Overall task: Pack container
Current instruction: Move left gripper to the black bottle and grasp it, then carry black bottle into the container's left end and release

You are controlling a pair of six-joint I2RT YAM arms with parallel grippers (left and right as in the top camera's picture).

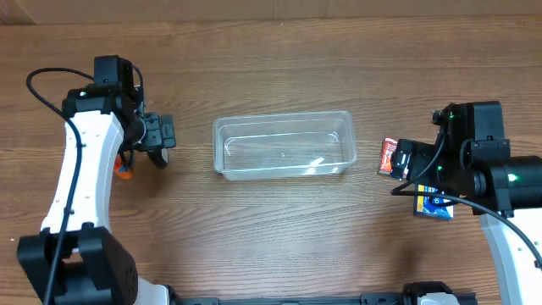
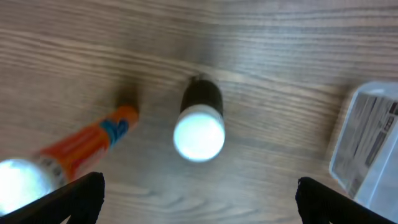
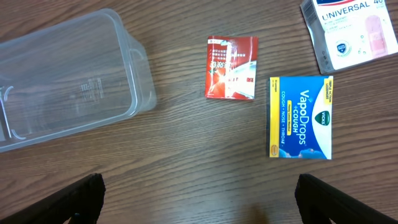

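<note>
The counter [image 1: 279, 229] is brown wood grain, smooth with a low sheen. The container [image 3: 68, 93] is clear, glossy plastic with faint moulded marks in its base. The VapoDrops packet [image 3: 301, 117] is smooth printed card. The red sachet [image 3: 231, 67] looks like shiny foil. The orange tube [image 2: 87, 144] looks like smooth plastic. The dark bottle [image 2: 199, 127] has a glossy white cap, though it is blurred.
</note>
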